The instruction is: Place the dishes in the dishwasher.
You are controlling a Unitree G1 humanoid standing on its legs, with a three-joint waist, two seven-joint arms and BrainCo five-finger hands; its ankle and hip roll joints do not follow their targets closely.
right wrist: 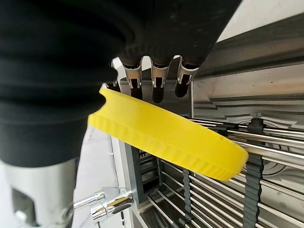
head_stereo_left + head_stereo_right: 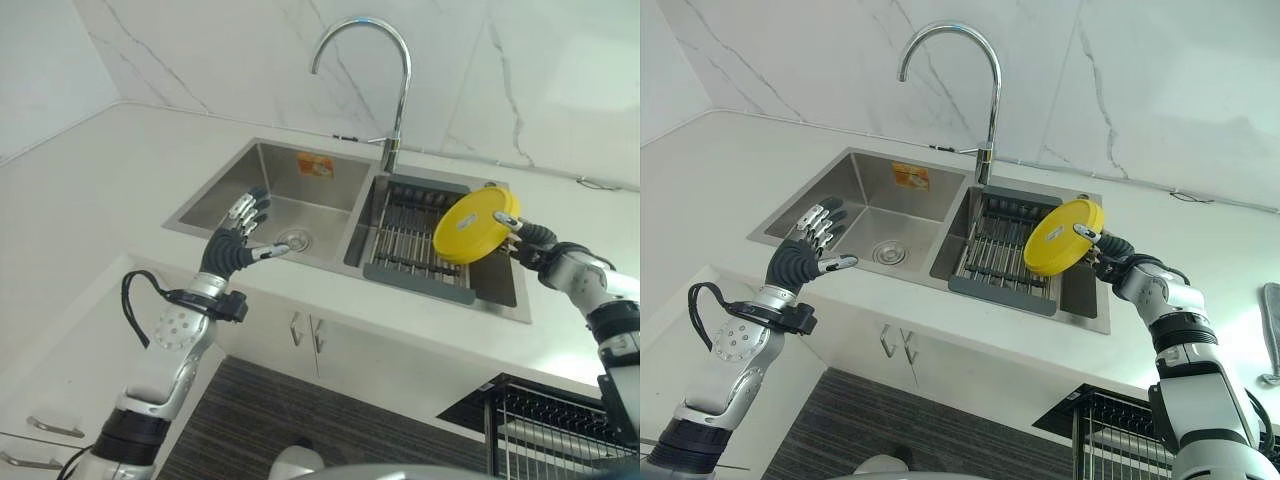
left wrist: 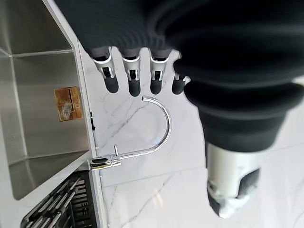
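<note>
Two basins sit before me in a steel sink (image 2: 520, 305) set into a white counter (image 2: 90, 190), with a curved tap (image 2: 395, 90) rising at the far edge between them. My right hand (image 2: 1110, 252) is up over the right basin, fingers (image 1: 159, 88) straight behind the right rim of a yellow plate (image 2: 476, 225) and my thumb on its other side, so I have it pinched by the edge. It is tilted, its face turned towards the left, and hangs above a dark drying rack (image 2: 405, 245) of metal bars that lies in that basin; plate and rack are apart. My left hand (image 2: 235, 240) hovers over the near edge of the left basin, fingers (image 3: 133, 76) straight and spread, thumb out to the right, holding nothing. That basin has a drain (image 2: 296, 240) in its floor and an orange sticker (image 2: 315, 165) on its far wall. Near right, low down, I see a wire rack (image 2: 545, 430).
</note>
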